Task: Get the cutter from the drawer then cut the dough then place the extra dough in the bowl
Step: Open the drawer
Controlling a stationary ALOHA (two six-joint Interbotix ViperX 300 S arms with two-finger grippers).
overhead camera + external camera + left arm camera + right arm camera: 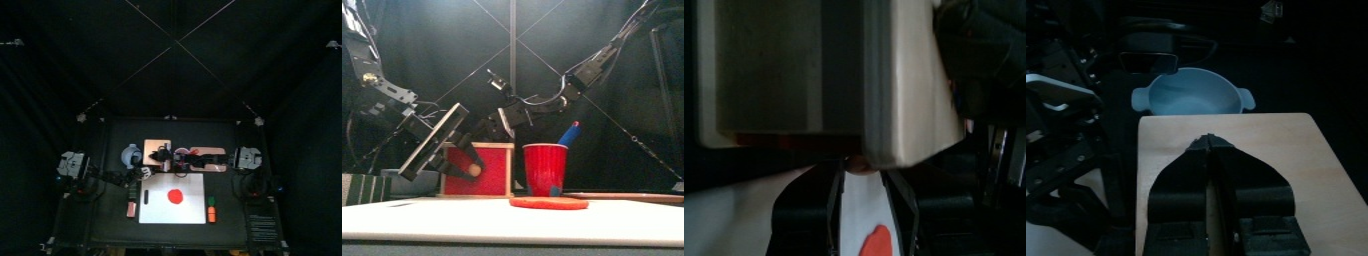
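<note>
Nearest, at the front of the desk [110, 225], a white cutting board [476, 225] lies flat, smooth and matte. On it rests a thin red dough [549, 202] disc, soft-edged and uncut. Just behind stands a glossy red cup [545, 168] with a blue toy knife [569, 132] leaning out of it.

Beside the cup, toward the left, sits the pale wooden box [804, 70], square-cornered, with its red drawer front [492, 180] facing forward. The drawer looks closed, so the cutter is judged to be inside and out of sight.

The left pincer [862, 180] is right at that red front, its jaws a little apart on either side of a small knob. Whether they touch the knob cannot be made out. The right pincer [1213, 150] comes down onto the box's flat wooden top with its jaws together and tips on or just above the wood, probably bracing it.

The coming move turns on one line. The drawer slides out toward the desk's front, sideways across the left pincer's reach, so the left arm is the nearer one to pull. The right arm keeps the light box from being dragged along.

At the left, just beside the box, waits the blue-grey bowl [1189, 95], round and smooth with two small handles, nothing visible in it.
</note>
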